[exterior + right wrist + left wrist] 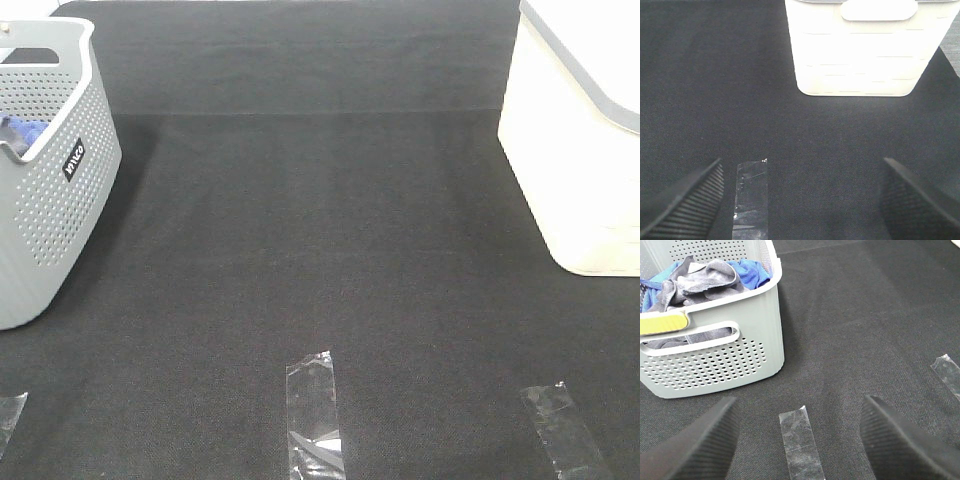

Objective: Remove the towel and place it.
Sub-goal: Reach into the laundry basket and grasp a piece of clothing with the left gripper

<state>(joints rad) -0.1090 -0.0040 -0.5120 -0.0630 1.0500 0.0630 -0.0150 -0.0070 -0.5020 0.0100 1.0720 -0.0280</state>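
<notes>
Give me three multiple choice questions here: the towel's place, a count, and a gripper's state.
1. Where is the towel? A. draped on a chair B. in the grey basket C. hanging from a hook
2. How many tape strips show in the high view? A. one B. three C. five
3. The left gripper is: A. open, empty B. shut on the towel C. shut on a strip
Answers: 1 B, bunched inside with a blue cloth. 2 B, left, middle, right. 3 A, fingers apart, nothing between.
</notes>
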